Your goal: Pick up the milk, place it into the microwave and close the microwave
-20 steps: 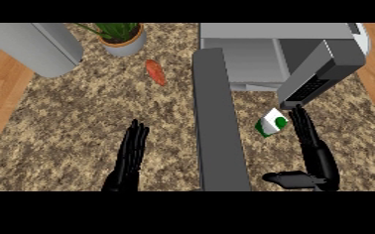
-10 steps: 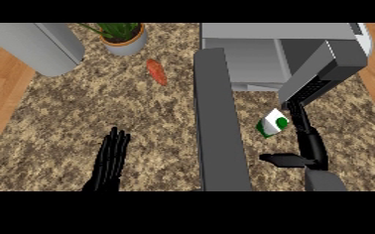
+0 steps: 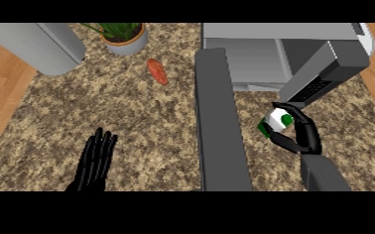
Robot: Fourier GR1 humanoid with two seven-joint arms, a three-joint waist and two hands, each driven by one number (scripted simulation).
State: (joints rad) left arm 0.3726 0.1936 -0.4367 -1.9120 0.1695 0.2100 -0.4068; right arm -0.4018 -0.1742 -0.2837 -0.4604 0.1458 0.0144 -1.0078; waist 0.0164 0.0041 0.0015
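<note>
The milk [image 3: 278, 121] is a small white carton with green marks, standing on the counter just right of the open microwave door [image 3: 218, 124]. My right hand [image 3: 302, 135] wraps its fingers and thumb round the carton from the right and below. The microwave [image 3: 282, 54] sits at the top right with its grey cavity open toward me. My left hand [image 3: 96, 159] rests open at the lower left, fingers straight and pointing up, far from the milk.
A potted plant [image 3: 123, 36] stands at the top, a grey cylinder-shaped object [image 3: 40, 44] at the top left. An orange carrot [image 3: 156, 71] lies on the speckled counter [image 3: 110, 109] below the plant. Wooden floor shows at the left edge.
My right hand moved up and curled its fingers round the milk carton, which it only stood beside earlier. My left hand drew down toward the lower left edge.
</note>
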